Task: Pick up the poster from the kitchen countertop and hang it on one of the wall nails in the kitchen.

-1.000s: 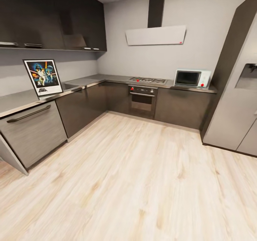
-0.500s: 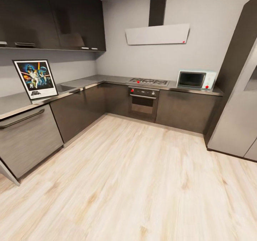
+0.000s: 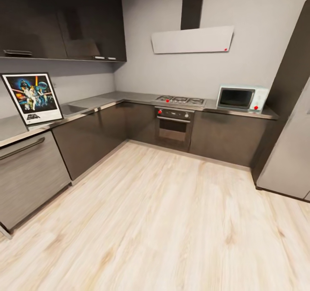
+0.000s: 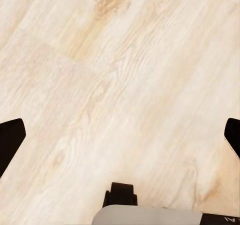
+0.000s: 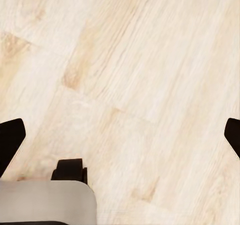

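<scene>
Camera shifted; poster (image 3: 31, 98) edge cropped

Pale wood-grain plank floor (image 3: 172, 222) with a faint satin sheen, knots and streaks showing in both wrist views; matt grey kitchen countertop (image 3: 129, 97) edged in shiny metal; dark lower cabinets (image 3: 94, 140) semi-gloss; brushed-metal dishwasher front (image 3: 26, 174); smooth glossy poster (image 3: 32, 98) in a thin black frame; matt pale grey wall (image 3: 258, 32)

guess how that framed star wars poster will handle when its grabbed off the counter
The poster has a thin black frame, so it is probably stiff and light. It stands tilted back on the kitchen countertop by the wall, so a push may tip or slide it.
</scene>
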Controlling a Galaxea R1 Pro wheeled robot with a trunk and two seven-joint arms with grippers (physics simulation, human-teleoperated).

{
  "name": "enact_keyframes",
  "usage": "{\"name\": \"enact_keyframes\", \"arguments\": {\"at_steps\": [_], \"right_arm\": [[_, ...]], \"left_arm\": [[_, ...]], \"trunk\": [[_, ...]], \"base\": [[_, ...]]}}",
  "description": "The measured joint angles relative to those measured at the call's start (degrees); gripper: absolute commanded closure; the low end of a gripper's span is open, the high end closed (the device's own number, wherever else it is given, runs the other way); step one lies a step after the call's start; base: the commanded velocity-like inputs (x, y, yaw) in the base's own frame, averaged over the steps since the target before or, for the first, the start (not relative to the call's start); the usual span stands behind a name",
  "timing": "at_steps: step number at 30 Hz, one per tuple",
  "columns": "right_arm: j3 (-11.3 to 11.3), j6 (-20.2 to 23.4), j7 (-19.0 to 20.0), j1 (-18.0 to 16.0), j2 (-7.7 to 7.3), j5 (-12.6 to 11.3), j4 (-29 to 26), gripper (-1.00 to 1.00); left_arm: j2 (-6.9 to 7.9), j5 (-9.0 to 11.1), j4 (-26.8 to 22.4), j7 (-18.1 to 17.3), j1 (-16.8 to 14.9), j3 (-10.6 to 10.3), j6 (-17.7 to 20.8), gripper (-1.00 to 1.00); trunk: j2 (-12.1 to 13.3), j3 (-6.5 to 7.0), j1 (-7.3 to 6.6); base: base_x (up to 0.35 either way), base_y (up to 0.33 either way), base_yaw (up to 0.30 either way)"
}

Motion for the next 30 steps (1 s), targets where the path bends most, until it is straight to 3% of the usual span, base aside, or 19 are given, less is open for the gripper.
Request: {"name": "enact_keyframes", "arguments": {"at_steps": [18,30], "right_arm": [[0.07,0.00,0.00,0.00,0.00,0.02,0.00,-1.00],[0.03,0.00,-0.01,0.00,-0.06,0.07,-0.01,-1.00]], "left_arm": [[0.00,0.00,0.00,0.00,-0.03,0.00,-0.01,-1.00],[-0.01,-0.02,0.01,0.00,-0.02,-0.01,-0.01,-1.00]], "trunk": [[0.00,0.00,0.00],[0.00,0.00,0.00]], "base": [[0.340,-0.003,0.000],[0.335,-0.096,0.000]]}}
